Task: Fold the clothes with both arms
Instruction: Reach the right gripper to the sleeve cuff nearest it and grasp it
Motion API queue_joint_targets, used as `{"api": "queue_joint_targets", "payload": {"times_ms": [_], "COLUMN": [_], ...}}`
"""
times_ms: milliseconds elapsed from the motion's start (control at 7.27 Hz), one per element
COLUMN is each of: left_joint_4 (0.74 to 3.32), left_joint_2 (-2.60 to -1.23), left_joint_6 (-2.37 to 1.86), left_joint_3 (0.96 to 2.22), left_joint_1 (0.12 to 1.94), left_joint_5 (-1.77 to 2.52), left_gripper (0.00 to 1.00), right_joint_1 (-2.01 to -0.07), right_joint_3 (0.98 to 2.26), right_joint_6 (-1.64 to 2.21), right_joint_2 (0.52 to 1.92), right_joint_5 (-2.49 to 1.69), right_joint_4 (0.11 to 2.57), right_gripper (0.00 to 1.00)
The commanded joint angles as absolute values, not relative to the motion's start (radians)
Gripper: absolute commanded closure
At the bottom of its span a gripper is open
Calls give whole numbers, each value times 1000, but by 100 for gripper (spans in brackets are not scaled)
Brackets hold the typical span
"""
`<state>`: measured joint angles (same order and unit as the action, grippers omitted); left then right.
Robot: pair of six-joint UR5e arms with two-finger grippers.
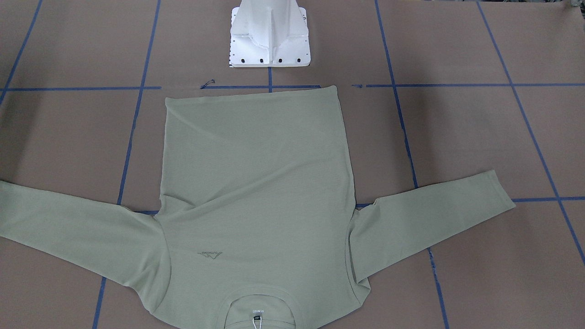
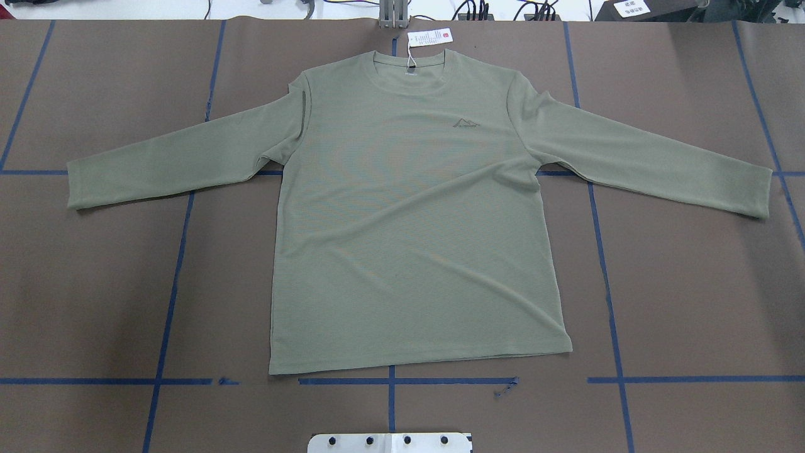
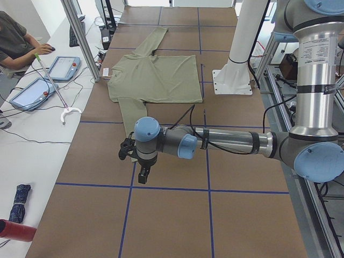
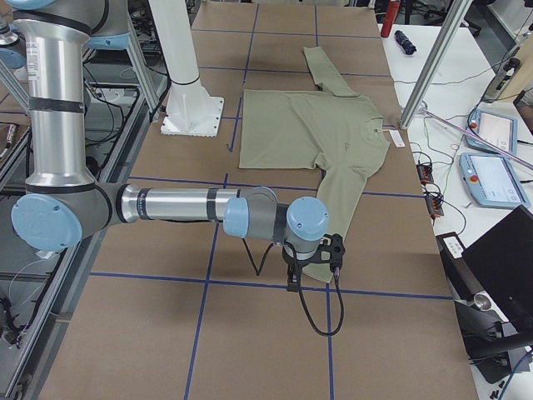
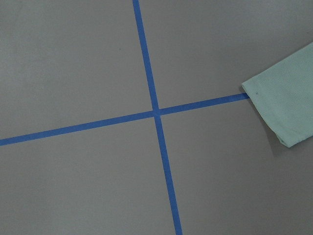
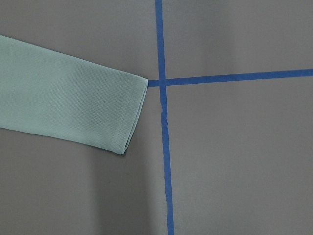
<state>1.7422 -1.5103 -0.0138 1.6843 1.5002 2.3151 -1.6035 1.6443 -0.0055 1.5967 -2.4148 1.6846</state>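
The shirt [image 2: 415, 239] lies flat and face up at the middle of the brown-covered table [image 2: 94, 283]. Its hem is toward the white pedestal base [image 1: 269, 36] and its collar toward the far edge. A white hang tag [image 2: 429, 38] lies just beyond the collar, and the small chest logo [image 2: 466, 122] faces up. Both sleeves are spread outward and angled slightly toward the hem: the left sleeve [image 2: 176, 157] reaches left and the right sleeve [image 2: 648, 157] reaches right. The left arm [image 3: 226, 141] stretches out low over the table's left end, with the left gripper [image 3: 143, 176] pointing down beyond that sleeve's cuff [image 5: 286, 98]. From the wrist view, the cuff touches a blue tape line [image 5: 151, 88]. The right arm [image 4: 175, 204] is posed likewise at the right end, with the right gripper [image 4: 293, 277] beyond the other cuff [image 6: 98, 107]. Neither gripper is seen touching the cloth. I cannot tell how far either pincer is open. A person [image 3: 13, 40] sits at the side bench.
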Motion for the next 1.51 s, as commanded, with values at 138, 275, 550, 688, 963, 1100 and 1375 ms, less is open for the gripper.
{"api": "queue_joint_targets", "payload": {"times_ms": [138,275,550,688,963,1100,1375], "left_joint_4": [1749,1747,1755,1766,1810,1812,1813], "left_joint_2": [-1514,-1538,-1622,-1667,-1655,-1669,-1680], "left_joint_6": [-14,-23,-23,-21,-23,-23,-21], "left_joint_3": [1684,1689,1680,1668,1651,1657,1646], "left_joint_1": [1500,1497,1494,1462,1425,1425,1417], "left_joint_5": [2310,2303,2313,2307,2316,2318,2309], "left_gripper": [0,0,0,0,0,0,0], "right_joint_1": [-1594,-1585,-1563,-1522,-1479,-1416,-1349], "right_joint_3": [1647,1640,1626,1544,1326,1234,1207], "right_joint_6": [-5,-5,-3,5,87,147,184], "right_joint_2": [1580,1534,1459,1474,1480,1473,1470], "right_joint_5": [-2416,-2416,-2416,-2427,-2410,-2354,-2307], "right_joint_4": [1684,1684,1625,1538,1149,982,916], "right_gripper": [0,0,0,0,0,0,0]}}
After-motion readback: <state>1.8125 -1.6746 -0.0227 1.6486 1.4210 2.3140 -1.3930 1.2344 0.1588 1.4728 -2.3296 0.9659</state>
